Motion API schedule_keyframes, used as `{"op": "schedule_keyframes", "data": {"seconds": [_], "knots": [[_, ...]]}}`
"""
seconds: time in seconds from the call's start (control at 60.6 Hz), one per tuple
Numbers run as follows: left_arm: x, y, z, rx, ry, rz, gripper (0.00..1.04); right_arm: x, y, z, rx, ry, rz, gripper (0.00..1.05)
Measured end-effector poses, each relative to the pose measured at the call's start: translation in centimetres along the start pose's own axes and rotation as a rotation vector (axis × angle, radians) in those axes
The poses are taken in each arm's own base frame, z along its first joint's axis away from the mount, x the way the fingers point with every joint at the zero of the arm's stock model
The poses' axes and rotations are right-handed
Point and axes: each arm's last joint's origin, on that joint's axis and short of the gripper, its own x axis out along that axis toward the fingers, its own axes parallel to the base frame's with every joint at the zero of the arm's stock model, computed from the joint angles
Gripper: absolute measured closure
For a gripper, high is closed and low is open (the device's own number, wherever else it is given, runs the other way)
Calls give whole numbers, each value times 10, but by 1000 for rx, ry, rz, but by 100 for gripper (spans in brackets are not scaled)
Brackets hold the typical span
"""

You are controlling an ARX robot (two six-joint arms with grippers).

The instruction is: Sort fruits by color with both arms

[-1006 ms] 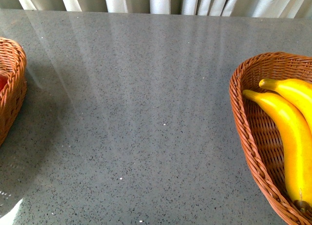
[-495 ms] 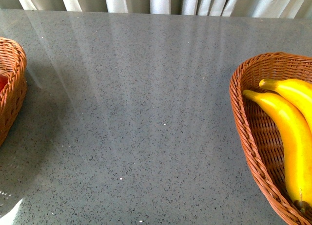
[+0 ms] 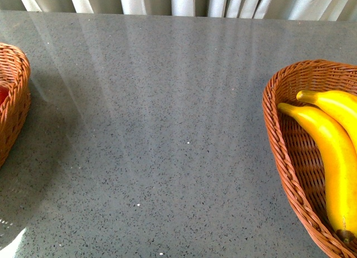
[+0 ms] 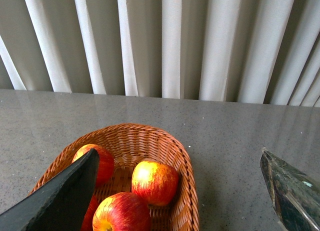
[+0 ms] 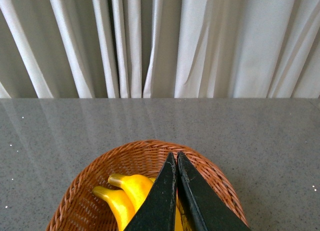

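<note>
Resting in a wicker basket [image 3: 279, 135] at the table's [image 3: 167, 129] right, three bananas [image 3: 329, 152]; right pincer [image 5: 176, 163] pressed together above. Left pincer [image 4: 180, 163] spread wide over apples [image 4: 154, 181].

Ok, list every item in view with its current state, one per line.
left gripper: open, empty, above the apple basket.
right gripper: shut, empty, above the banana basket.
apples: four, in the left basket.
bananas: three, side by side in the right basket.

apples [image 4: 155, 182]: 4 (one half-hidden) | bananas [image 3: 329, 157]: 3 | baskets [image 3: 281, 157]: 2
</note>
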Motion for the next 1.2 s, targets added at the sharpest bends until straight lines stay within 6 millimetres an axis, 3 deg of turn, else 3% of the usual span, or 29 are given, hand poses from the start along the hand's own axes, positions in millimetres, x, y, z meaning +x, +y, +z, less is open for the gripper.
{"op": "schedule_keyframes", "data": {"seconds": [1.138,1.204], "knots": [[0,0,0,0,0,0,9,-27,0,-2,0,3,0,103],[0,0,0,0,0,0,9,-27,0,-2,0,3,0,95]]}}
